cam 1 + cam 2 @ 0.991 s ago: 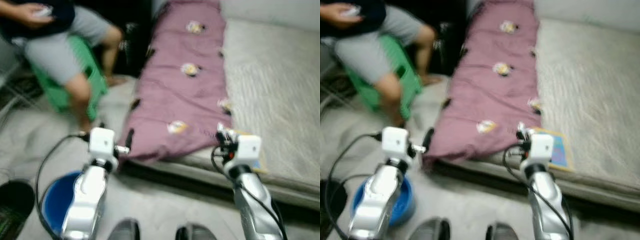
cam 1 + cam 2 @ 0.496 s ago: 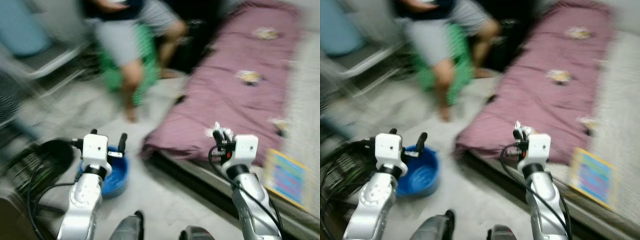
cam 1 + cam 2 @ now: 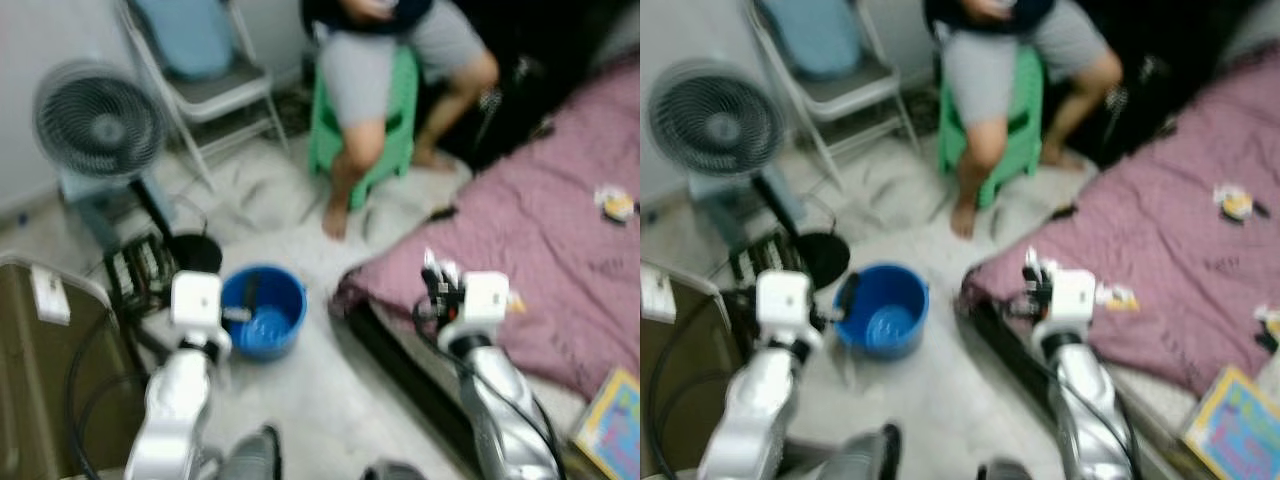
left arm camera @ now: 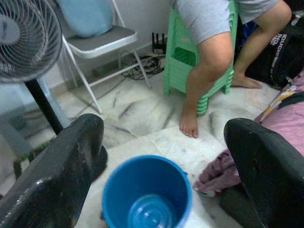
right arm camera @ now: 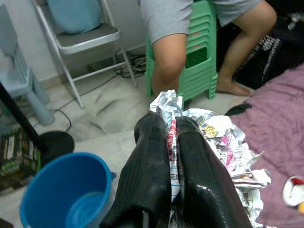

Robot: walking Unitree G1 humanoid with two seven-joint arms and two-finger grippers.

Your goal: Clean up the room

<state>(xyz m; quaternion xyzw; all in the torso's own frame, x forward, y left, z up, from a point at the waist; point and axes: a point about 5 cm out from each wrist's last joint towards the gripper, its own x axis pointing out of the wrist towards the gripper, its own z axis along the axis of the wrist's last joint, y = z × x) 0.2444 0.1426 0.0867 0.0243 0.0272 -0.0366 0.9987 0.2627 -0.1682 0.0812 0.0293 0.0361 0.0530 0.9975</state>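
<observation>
Now the robot's head camera has swung left compared with a second ago: the bed that took up most of the picture sits at the right edge, and the floor beside it has come into view. The pictures are blurred by the turn. A blue bucket [image 3: 263, 311] stands on the pale floor, just ahead of the left gripper [image 4: 156, 156], whose two black fingers are spread wide apart with nothing between them; the bucket looks empty.

The right gripper [image 5: 172, 142] has its fingers pressed together on a crumpled wad of newspaper [image 5: 223, 142], held up in front of the robot above the near edge of the purple blanket [image 3: 560, 270]. The bucket lies to the left of that gripper, with some floor between them.

Far left, a standing fan [image 3: 98, 125] and a folding chair [image 3: 215, 90] stand by the wall. A person sits on a stack of green stools [image 3: 385, 130] at the far side, bare feet on the floor. A colourful book [image 3: 612, 425] lies at the near right corner of the bed.

The turn probably means the paper is being carried to the bucket as rubbish; the drop has not yet happened.
</observation>
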